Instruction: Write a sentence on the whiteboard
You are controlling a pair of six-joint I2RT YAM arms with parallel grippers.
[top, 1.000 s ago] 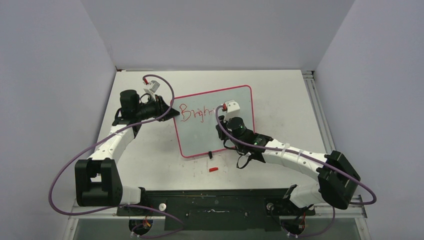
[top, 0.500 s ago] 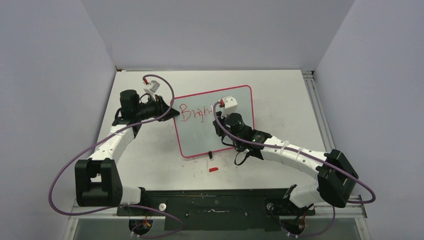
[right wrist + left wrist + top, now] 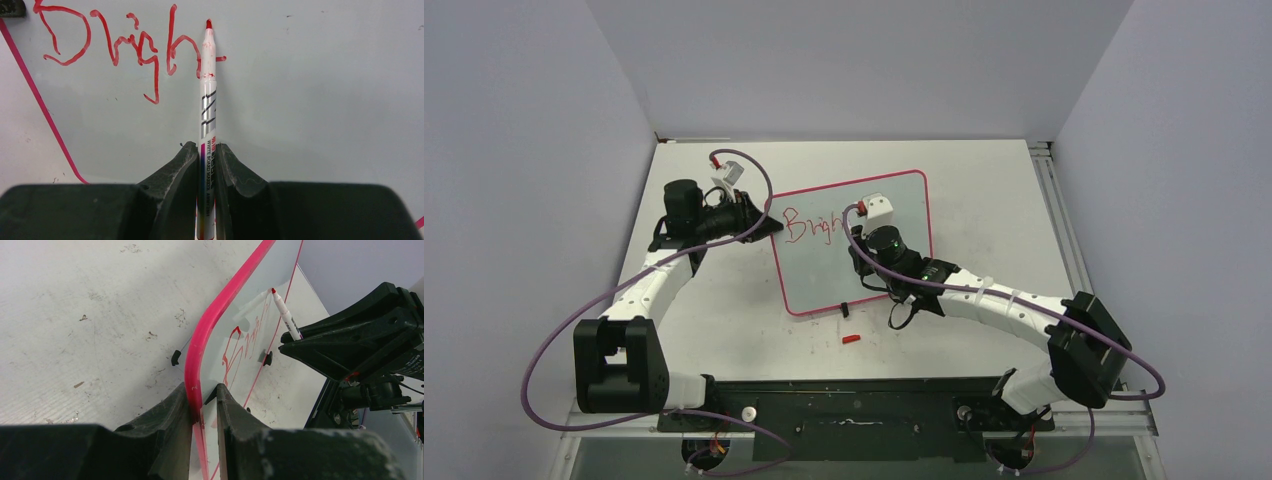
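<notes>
**Mid-word on the whiteboard: one arm clamps, one arm writes**

The setup makes sense once you look at who does what. The whiteboard [image 3: 824, 280] is propped at an angle over the desk [image 3: 984, 200], a bit skewed, roughly in the middle between the two arms. The left jaws are pinched narrow onto its pink frame at the left edge, one finger on each side of the rim. My guess is that's to keep it propped up and steady. The board sits on small black feet [image 3: 845, 308] and would probably skate around under pen pressure otherwise.

The right jaws are closed tight around the barrel of a red marker [image 3: 206, 100], low on the body, so a long stretch of it sticks out ahead with the tip pointing at the board. The tip sits right at the end of the sentence [image 3: 125, 50], which so far reads "Brigh" plus what looks like a half-made t. I can't tell for sure whether the tip is touching the surface or just off it. Judging by that, there's a lot of the sentence left to write.

A small red cap [image 3: 852, 339] lies on the desk just beside the board's near edge, clear of both arms.

The desk surface is white and pretty scuffed, with specks and scratches all over in the left wrist view. Plain pale walls close the space in on three sides, and a metal rail [image 3: 1052, 210] runs along the desk's right edge.
</notes>
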